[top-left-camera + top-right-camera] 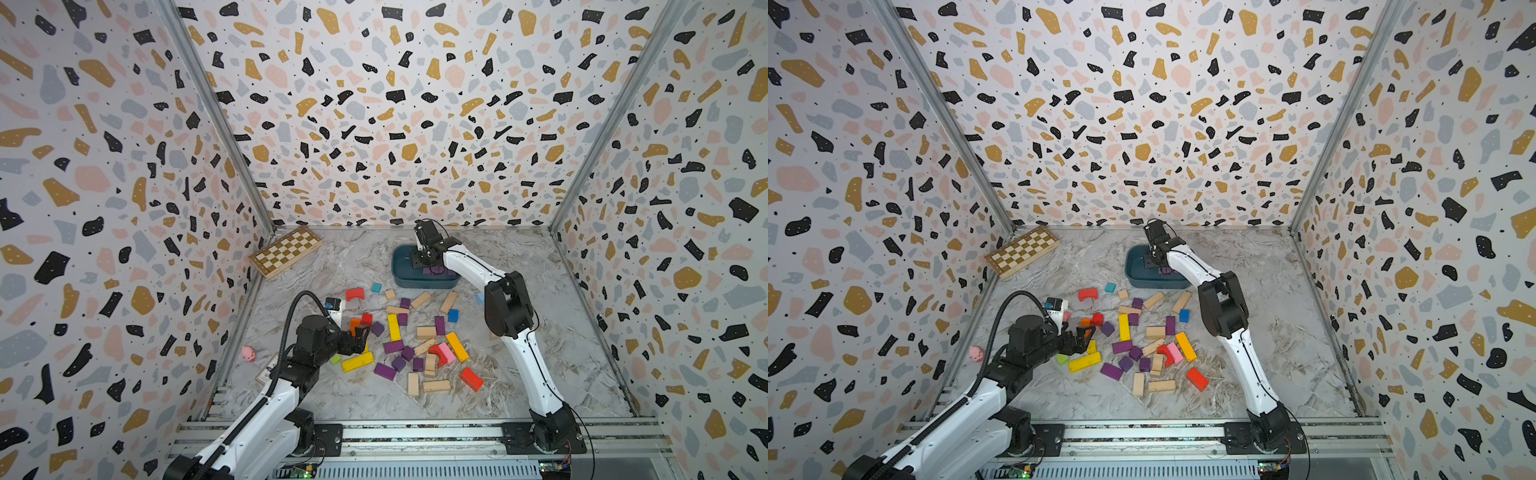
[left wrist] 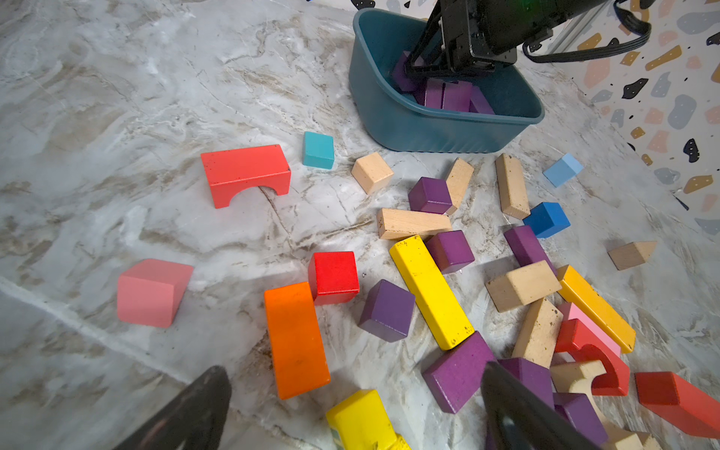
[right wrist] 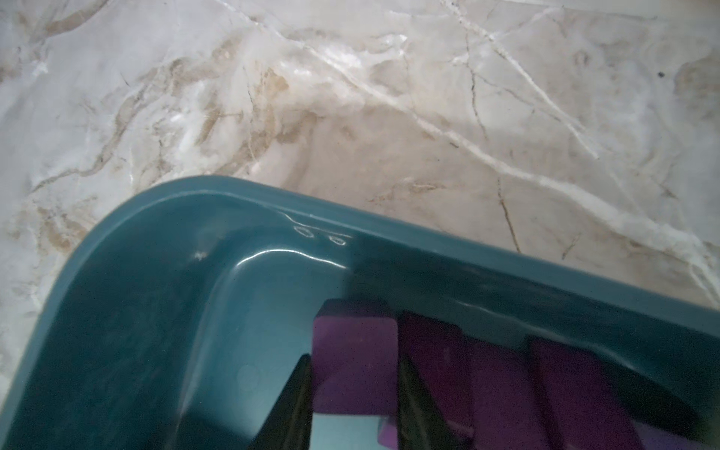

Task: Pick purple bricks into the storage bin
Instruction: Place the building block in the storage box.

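The right end effector (image 3: 354, 360) is found inside the storage bin (image 3: 156, 233), clamped on a purple cube (image 3: 354, 335) beside others already deposited. The left end effector (image 2: 354, 370) is spread wide, empty, above the purple bricks (image 2: 387, 309) lying on the worktop (image 2: 117, 117). A yellow bar (image 2: 430, 290) lying against some of them may be snagged. The bin may be dragged on withdrawal.

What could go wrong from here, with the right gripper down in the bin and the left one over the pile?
1. The right gripper grips a purple cube low in the storage bin, beside other purple bricks; released, it may end perched on them.
2. The open left gripper hangs near the purple bar, which touches a yellow bar; closing might catch both.
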